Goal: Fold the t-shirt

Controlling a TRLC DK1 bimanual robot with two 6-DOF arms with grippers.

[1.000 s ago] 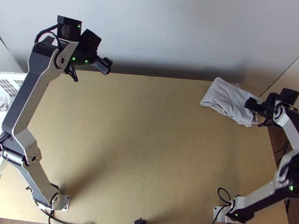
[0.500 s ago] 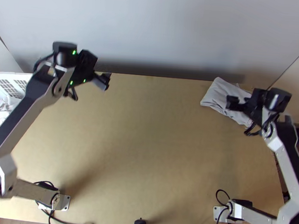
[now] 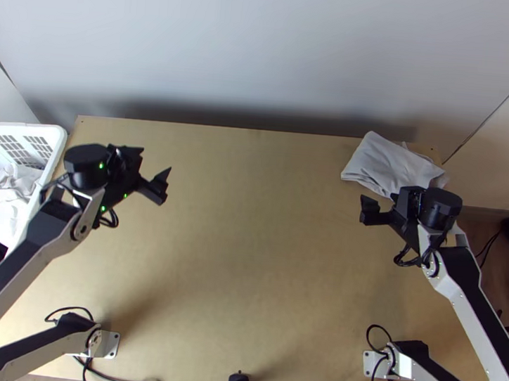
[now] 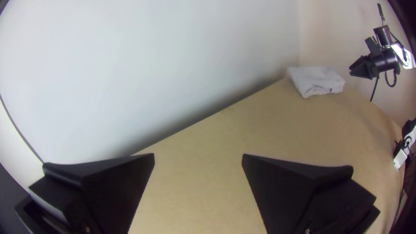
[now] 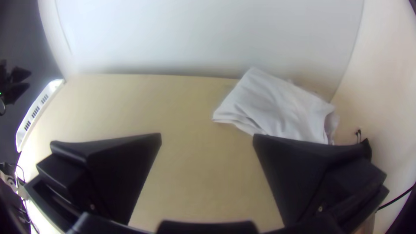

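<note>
From above, I saw a pale grey, soft cloth t-shirt (image 3: 385, 160) lying as a creased, roughly four-sided folded packet on the light wooden tabletop (image 3: 249, 260), near its far right corner. A smooth pale wall (image 3: 265, 50) rose behind the straight back edge. At the left edge stood a white plastic basket with slotted sides (image 3: 60, 138), crumpled white cloth (image 3: 3, 202) inside. The left gripper with wide flat black fingers (image 3: 156, 160) hung over the left part of the wood, well apart from the shirt. The right gripper with wide flat black fingers (image 3: 377, 198) was at the shirt's near side. Broad bare wood ran between the two.

In the left wrist view, the left gripper's (image 4: 198, 157) wedge-shaped fingers stood wide apart, the packet lying far off beyond them. The other gripper hung in the air, apart from the cloth.

In the right wrist view, the right gripper's (image 5: 207, 136) fingers were spread, with wood grain between them. The shirt lay beyond, softly wrinkled, layered along one edge, a loose fold at one end; one finger hid part of its border.
</note>
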